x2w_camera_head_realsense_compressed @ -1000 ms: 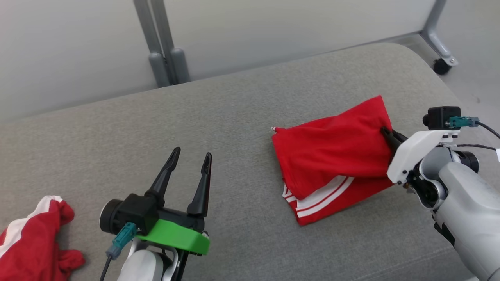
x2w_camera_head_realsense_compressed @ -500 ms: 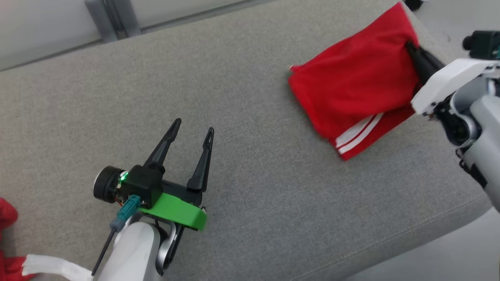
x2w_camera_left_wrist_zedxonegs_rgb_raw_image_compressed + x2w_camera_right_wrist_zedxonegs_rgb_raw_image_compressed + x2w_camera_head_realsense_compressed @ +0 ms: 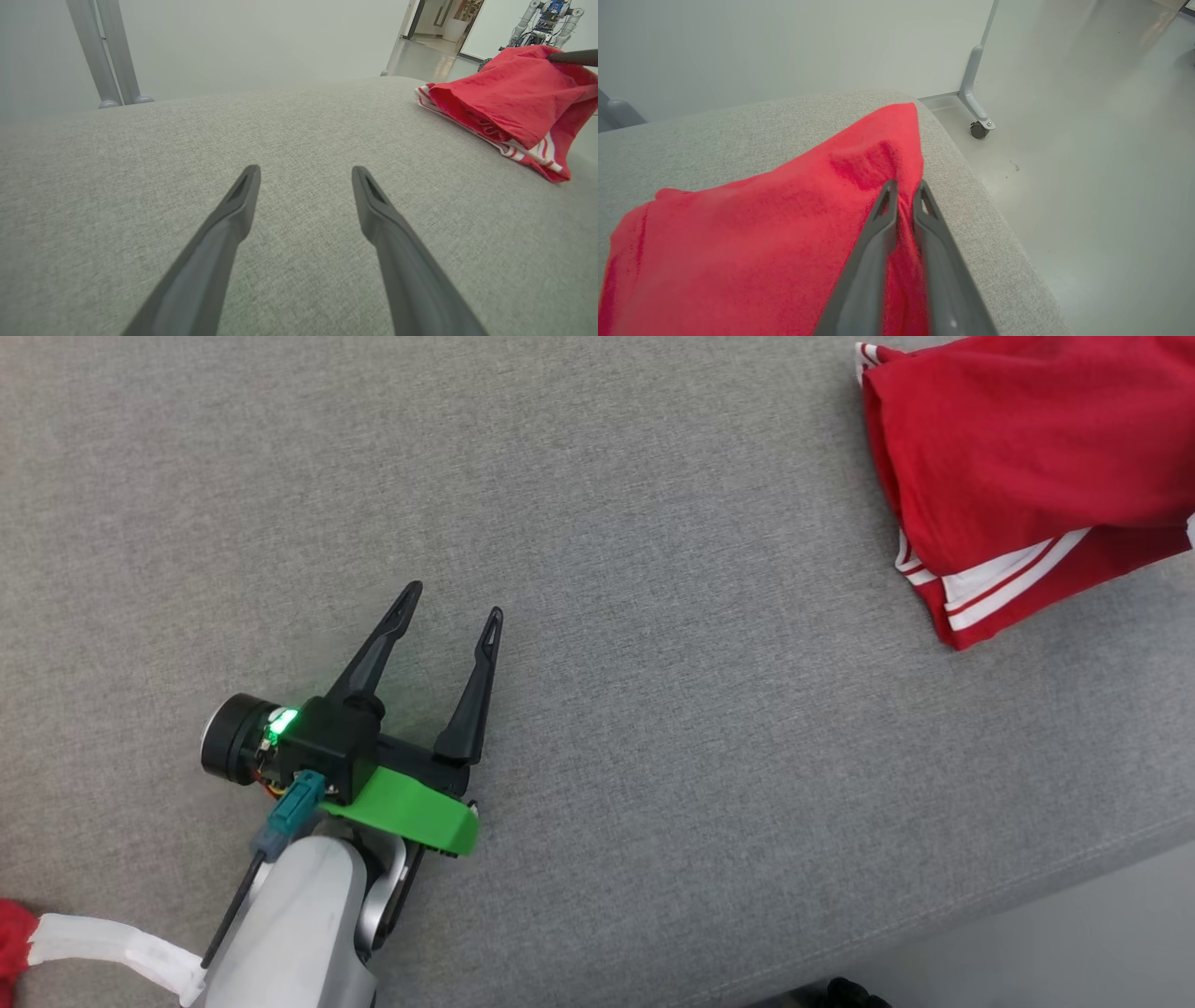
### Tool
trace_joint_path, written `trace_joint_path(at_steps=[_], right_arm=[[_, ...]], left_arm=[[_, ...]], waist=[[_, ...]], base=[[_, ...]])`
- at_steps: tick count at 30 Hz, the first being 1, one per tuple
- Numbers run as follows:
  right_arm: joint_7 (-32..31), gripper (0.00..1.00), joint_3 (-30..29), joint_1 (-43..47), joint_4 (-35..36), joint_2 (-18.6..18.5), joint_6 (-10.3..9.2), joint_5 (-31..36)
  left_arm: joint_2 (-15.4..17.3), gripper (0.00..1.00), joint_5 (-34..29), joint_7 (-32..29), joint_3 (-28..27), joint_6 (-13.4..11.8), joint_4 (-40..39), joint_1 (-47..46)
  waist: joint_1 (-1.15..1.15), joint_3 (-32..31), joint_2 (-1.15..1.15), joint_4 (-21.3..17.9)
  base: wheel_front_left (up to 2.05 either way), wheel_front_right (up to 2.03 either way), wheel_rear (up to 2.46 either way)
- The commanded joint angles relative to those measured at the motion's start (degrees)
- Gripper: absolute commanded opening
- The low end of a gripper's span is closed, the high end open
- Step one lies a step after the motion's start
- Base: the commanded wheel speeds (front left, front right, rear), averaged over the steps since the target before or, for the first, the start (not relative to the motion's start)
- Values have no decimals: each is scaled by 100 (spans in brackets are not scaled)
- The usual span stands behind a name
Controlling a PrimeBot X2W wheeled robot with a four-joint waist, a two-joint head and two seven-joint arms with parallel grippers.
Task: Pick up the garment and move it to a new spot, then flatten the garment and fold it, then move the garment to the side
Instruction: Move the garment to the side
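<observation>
The garment [image 3: 1018,457] is red with white stripes and lies folded at the right end of the grey cushion [image 3: 653,616]. It also shows in the left wrist view [image 3: 509,98] and the right wrist view [image 3: 761,233]. My right gripper [image 3: 906,184] is shut on the garment's raised right edge, with red fabric pinched between its fingers; one of its dark fingers [image 3: 572,57] touches the top of the pile. Well to the left of the garment, my left gripper [image 3: 453,601] hovers open and empty over bare cushion [image 3: 306,170].
A second red and white cloth [image 3: 93,943] lies at the lower left by my left forearm. The cushion's front edge [image 3: 1027,887] runs along the lower right, with floor beyond. Past the cushion's right end stands a wheeled frame foot [image 3: 978,128]. Grey posts [image 3: 103,51] stand behind.
The head camera has swung down, so the garment now sits at the view's upper right and the right arm has left that view. The left gripper stays open but has moved lower.
</observation>
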State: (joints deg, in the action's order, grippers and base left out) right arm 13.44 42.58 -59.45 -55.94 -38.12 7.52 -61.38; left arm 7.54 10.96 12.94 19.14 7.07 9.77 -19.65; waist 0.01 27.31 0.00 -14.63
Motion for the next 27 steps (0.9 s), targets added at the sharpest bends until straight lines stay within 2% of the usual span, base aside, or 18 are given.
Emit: trace_joint_path(at_steps=[1, 2, 6, 9, 16, 18, 27], right_arm=[[80, 78, -19, -96, -177, 22, -6, 31], [116, 100, -30, -119, -313, 48, -6, 76], [177, 100, -8, -148, -648, 112, -6, 299], [184, 100, -111, -202, -565, 40, -6, 597], [175, 100, -939, 453, 512, 30, -6, 1469], [175, 100, -1281, 799, 772, 178, -6, 1439], [173, 100, -1960, 2306, 2138, 641, -7, 1932]], left_arm=[[43, 100, 1, -1, -8, -17, -13, -111], [45, 100, 11, 4, -5, -26, -3, -110], [24, 100, 66, 48, -2, -46, 33, -39], [-5, 100, 131, 95, -12, -59, 72, 66], [-94, 100, 402, 208, -255, -145, 194, 446], [-126, 100, 537, 225, -397, -173, 200, 596], [-34, 100, 645, 224, -972, -411, -32, 1304]], waist=[[-1, 87, 0, 114], [-1, 59, 0, 121], [-1, -142, 0, 152], [-1, -374, 0, 180], [-1, -1291, 0, 361], [-1, -1590, 0, 429], [-1, -2627, 0, 792]], base=[[0, 0, 0], [0, 0, 0], [0, 0, 0], [0, 0, 0], [0, 0, 0], [0, 0, 0], [0, 0, 0]])
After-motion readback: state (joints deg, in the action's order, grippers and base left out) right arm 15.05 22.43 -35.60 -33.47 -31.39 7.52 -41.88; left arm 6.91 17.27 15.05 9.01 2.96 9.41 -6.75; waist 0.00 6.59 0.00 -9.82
